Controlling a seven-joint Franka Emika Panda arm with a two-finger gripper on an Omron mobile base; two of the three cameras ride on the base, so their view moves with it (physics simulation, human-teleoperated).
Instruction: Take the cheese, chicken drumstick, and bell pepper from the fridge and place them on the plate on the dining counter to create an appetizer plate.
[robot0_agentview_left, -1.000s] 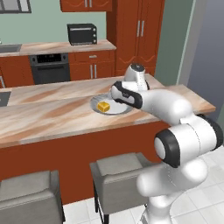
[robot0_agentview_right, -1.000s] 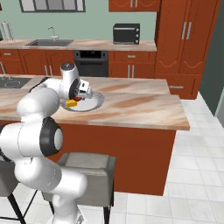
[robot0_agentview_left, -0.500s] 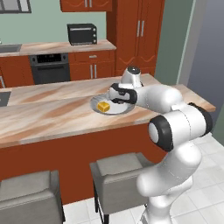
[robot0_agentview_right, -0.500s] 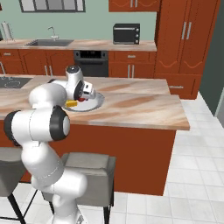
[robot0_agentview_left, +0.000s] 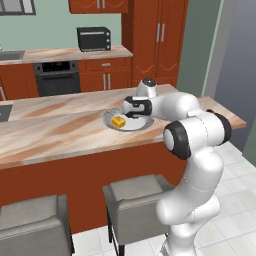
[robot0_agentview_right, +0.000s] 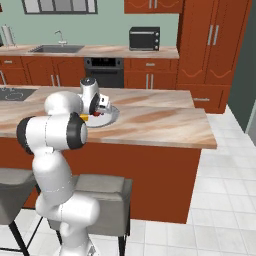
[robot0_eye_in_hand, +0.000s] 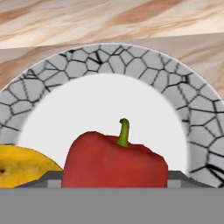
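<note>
With cheese (robot0_eye_in_hand: 26, 167) near rim, plate (robot0_eye_in_hand: 78, 61) centre's taken by pepper.

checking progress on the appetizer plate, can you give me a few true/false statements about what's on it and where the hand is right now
1. The cheese lies on the plate. True.
2. The plate sits on the back counter beside the sink. False: it sits on the dining counter.
3. The red pepper is over the plate, next to the cheese. True.
4. The pepper has no stem. False: a green stem sticks up from it.
5. The hand is raised high above the counter. False: it is low over the plate.
</note>
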